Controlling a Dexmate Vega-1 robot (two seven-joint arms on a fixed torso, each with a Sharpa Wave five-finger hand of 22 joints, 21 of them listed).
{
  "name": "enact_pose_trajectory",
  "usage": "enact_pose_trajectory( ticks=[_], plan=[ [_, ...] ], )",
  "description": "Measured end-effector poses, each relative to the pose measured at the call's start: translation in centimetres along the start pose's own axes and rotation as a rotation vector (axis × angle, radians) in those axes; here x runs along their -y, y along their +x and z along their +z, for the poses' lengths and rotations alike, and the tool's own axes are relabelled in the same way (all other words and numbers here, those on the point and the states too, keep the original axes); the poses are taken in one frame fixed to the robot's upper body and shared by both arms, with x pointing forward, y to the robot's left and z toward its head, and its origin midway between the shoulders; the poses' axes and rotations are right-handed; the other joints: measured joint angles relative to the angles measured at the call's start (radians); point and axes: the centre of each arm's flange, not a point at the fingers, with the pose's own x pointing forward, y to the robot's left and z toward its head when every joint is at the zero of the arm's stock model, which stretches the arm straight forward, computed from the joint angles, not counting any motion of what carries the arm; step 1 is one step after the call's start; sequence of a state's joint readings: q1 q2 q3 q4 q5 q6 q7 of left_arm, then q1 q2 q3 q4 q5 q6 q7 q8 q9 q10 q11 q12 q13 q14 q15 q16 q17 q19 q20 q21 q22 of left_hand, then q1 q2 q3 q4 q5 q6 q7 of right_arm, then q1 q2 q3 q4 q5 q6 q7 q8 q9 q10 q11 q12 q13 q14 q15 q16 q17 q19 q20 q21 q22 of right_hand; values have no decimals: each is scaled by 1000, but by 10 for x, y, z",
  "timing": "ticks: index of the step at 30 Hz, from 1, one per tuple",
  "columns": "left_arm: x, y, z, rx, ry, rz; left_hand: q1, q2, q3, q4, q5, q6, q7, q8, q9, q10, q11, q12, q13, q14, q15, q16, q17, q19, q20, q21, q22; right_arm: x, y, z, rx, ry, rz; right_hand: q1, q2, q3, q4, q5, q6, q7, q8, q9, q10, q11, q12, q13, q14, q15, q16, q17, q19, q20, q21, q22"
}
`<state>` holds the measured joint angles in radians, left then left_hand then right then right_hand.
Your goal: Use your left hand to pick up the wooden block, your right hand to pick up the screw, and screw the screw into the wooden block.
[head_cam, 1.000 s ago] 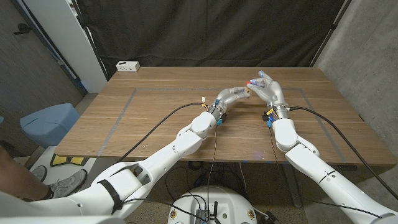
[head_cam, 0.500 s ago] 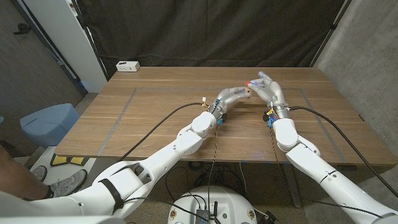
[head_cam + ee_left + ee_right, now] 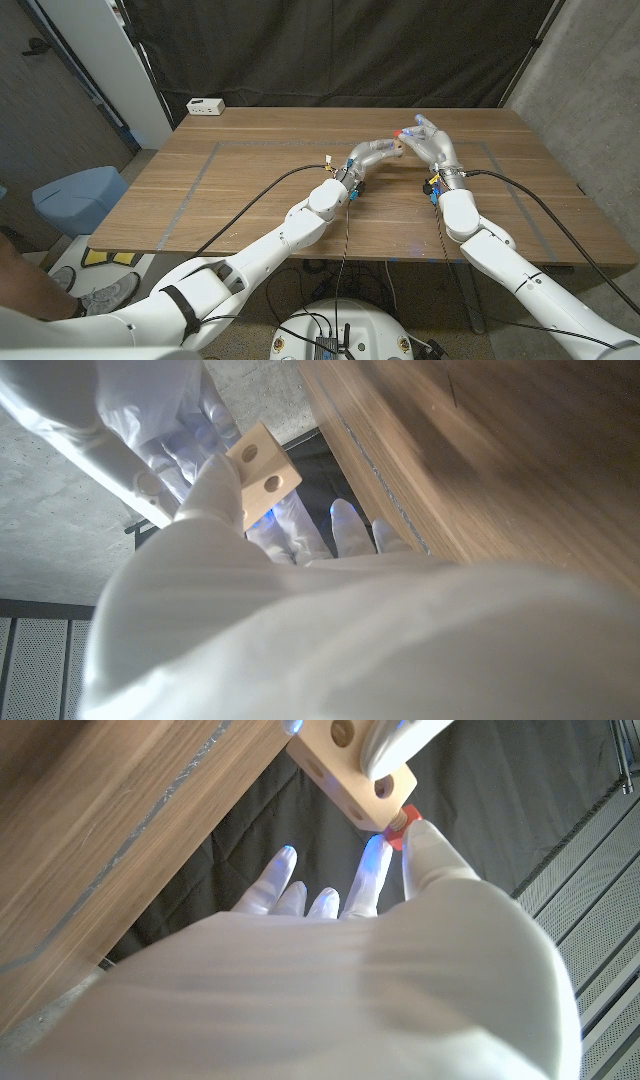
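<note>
While above the table [image 3: 250,180], left robot hand [image 3: 375,153] gripping wooden block [image 3: 352,770], right robot hand [image 3: 428,142] pinching red screw [image 3: 400,826] against it.

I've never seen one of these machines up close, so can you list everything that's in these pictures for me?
wooden block: one, pale wood with round holes, held up above the table's far middle in the left hand.
screw: one, red-headed, at the block's end, pinched by the right hand.
table: one, brown wood, under both arms.
white box: one, white, far left corner of the table.
blue bin: one, blue, on the floor left of the table.
black curtain: one, behind the table.
person's shoes: two, grey, bottom left on the floor.
left hand: white, grips the block.
right hand: white, fingers on the screw.
</note>
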<state>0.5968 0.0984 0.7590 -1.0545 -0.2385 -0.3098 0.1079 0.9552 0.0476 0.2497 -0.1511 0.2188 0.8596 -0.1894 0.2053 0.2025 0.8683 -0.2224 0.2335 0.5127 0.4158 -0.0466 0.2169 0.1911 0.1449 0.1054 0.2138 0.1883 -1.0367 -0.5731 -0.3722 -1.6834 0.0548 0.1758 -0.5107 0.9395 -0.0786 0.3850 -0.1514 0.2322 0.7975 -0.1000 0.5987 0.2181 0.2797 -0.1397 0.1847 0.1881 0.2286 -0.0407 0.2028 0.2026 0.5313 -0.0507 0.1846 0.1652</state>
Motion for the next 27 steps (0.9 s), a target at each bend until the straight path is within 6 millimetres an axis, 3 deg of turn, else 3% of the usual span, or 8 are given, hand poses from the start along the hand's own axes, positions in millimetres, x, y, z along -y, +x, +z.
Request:
enact_pose_trajectory(
  ticks=[17,27],
  plan=[
    [0,1,0,0,-1,-1,0,0,0,0,0,0,0,-1,0,-1,1,-2,0,0,0,0,0,0,0,0,0,3,-2,-2,-11,0,20,-28,-18,-6,6,0,-80,-5,-34,0,-48,13,-4,0,-38,1,-7,0,-22,13,-4,0],
    [1,1,1,1,-1,1,0,0,0,0,0,0,0,-1,0,-3,3,0,-1,0,0,0,0,0,0,0,0,6,-3,-3,-16,2,44,-71,-32,-18,10,0,-167,5,-74,0,-100,36,-4,0,-78,1,-9,0,-51,35,-4,0]
  ],
)
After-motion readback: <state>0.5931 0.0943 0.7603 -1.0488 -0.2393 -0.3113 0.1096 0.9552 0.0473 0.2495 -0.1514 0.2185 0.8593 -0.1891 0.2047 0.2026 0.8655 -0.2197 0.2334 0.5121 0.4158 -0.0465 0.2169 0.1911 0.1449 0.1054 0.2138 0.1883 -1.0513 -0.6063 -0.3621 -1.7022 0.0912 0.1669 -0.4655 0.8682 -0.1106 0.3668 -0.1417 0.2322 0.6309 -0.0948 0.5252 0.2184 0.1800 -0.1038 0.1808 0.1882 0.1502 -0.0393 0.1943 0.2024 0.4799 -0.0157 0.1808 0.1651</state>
